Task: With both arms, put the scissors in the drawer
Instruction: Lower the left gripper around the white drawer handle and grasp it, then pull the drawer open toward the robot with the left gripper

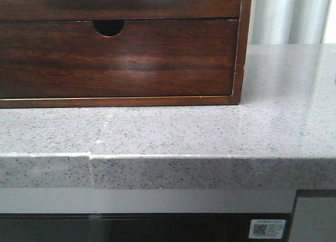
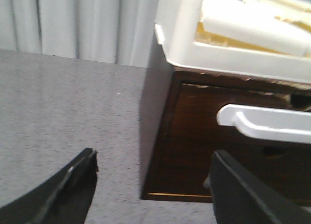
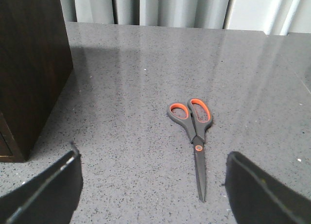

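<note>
the scissors (image 3: 192, 136) lie flat on the grey surface (image 3: 146, 78), between the wide open fingers of the right tool (image 3: 153, 195). the left tool (image 2: 153, 190) is wide open too, near the brown box (image 2: 194, 136).

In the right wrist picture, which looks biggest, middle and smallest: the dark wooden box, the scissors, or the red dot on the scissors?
Largest to smallest, as they look in that view:
1. The dark wooden box; only part of it shows, and it sits close to the camera.
2. The scissors, lying flat on the grey counter.
3. The red dot at the scissors' pivot.
</note>
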Available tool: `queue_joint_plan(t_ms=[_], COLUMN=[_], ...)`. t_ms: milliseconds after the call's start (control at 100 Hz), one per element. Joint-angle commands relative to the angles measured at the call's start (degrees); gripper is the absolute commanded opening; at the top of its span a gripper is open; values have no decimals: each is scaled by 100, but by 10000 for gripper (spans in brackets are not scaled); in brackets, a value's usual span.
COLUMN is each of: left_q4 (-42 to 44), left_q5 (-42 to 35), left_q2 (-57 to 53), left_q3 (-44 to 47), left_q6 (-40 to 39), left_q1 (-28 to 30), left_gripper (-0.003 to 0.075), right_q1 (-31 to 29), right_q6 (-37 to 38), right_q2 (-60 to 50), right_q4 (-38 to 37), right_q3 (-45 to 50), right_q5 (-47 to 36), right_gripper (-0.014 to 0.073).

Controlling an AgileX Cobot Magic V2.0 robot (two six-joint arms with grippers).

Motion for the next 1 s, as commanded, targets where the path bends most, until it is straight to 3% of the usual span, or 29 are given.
queue_joint_plan(t_ms=[0,240,530,650,800,990], left_q4=[-1196,-3319,-7064,-8244,-9097,-9098], left_q5=[-669,-735,-356,-22,642,1387], left_q2=[222,999,2191,2638,3202,3920], left_q3=[-42,298,286,286,275,48], left_q6=[-67,410,3406,4440,5227,5371], left_q1=[2,2,2,2,2,2], left_gripper=[431,433,433,433,433,433], right_q1=[-23,-23,-23,-23,-23,-23], right_q6=[-44,-44,-44,-44,-44,-44], right_q2=[82,82,82,82,82,82], right_q4=[-61,129,307,324,334,334], right_q3=[-195,-195,-195,-195,-195,-195], right_q5=[-440,-451,-618,-736,-757,-757], right_gripper=[545,545,545,545,545,545])
